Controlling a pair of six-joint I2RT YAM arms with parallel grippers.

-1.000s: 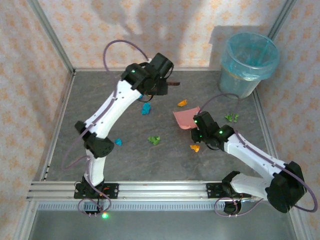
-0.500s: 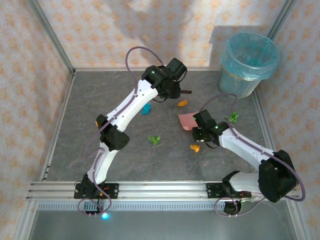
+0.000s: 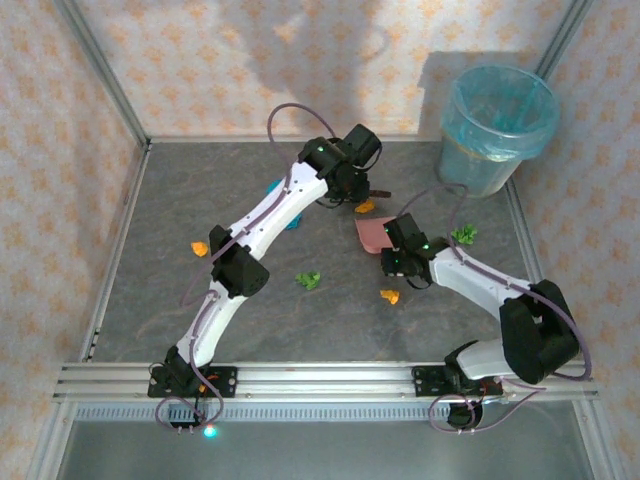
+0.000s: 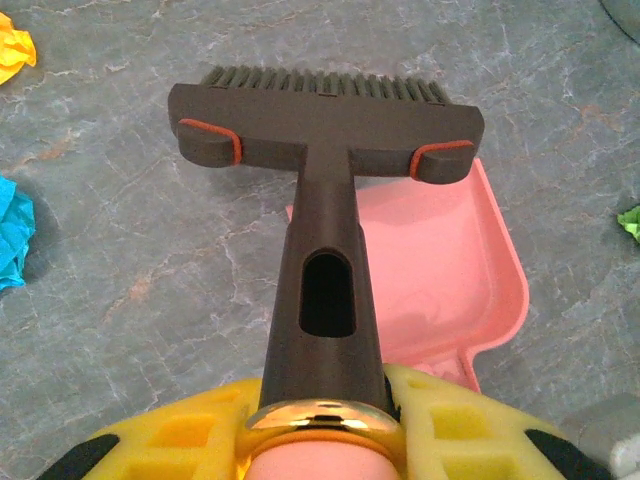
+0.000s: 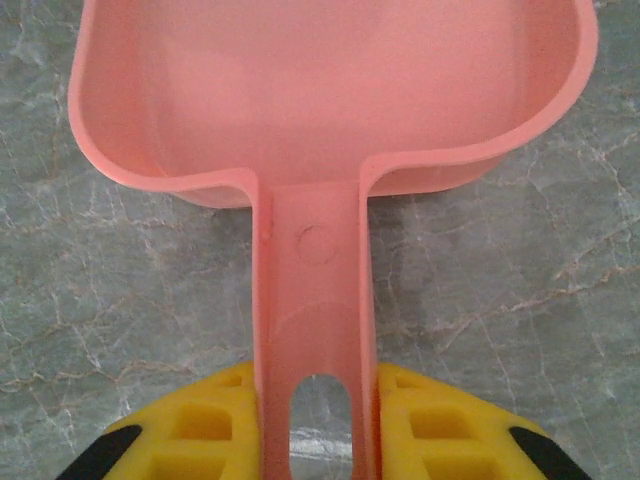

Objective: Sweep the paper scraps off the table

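My left gripper (image 4: pixel 325 415) is shut on the handle of the dark brown hand brush (image 4: pixel 322 120), whose bristles point down at the table (image 4: pixel 150 300) just beyond the pink dustpan (image 4: pixel 435 260). My right gripper (image 5: pixel 318 425) is shut on the dustpan's handle (image 5: pixel 313 290), and the pan (image 5: pixel 320 90) lies flat with nothing in it. Paper scraps lie scattered: orange (image 3: pixel 365 207) next to the brush, green (image 3: pixel 463 235), green (image 3: pixel 308 281), orange (image 3: pixel 389 296), orange (image 3: pixel 200 248), and blue (image 4: pixel 12 235) to the brush's left.
A light blue bin (image 3: pixel 497 120) with a liner stands at the back right corner. Patterned walls and aluminium rails (image 3: pixel 330 378) enclose the table. The left arm's elbow (image 3: pixel 240 272) hangs low over the left middle.
The left arm has swung right with the brush, toward the dustpan and the orange scrap. The right gripper has lowered the dustpan slightly. Both grips are unchanged.
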